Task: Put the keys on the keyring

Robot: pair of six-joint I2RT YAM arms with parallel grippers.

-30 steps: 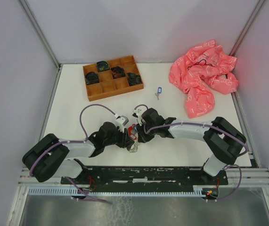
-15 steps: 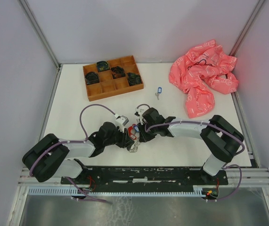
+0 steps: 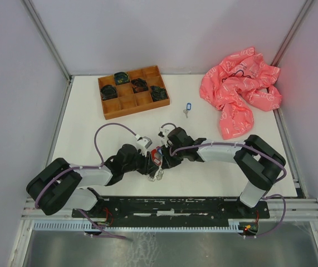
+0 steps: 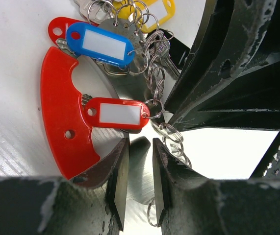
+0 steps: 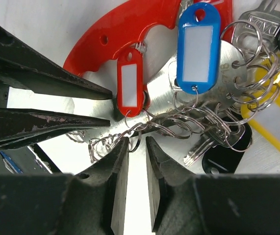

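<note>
closely, left tool (image 4: pixel 140 149) clamps keyring (image 4: pixel 56 117); right tool (image 5: pixel 136 143) beside.

The white bench (image 3: pixel 81 119) runs from a black rail at the near edge to the grey back wall. At far left of centre a brown wooden tray (image 3: pixel 137 110) sits slightly askew, divided into small compartments; four of them hold dark coiled things (image 3: pixel 120 78), too small to tell apart. Just right of the tray, apart from it, a single key (image 3: pixel 187 107) with a blue tag lies flat. At far right a crumpled pink bag (image 3: pixel 239 92) sprawls against the right wall. Near the middle, the keyring (image 4: pixel 56 112) with its red plastic piece rests on the bench, carrying keys tagged blue (image 4: pixel 103 44), red and yellow.
</note>
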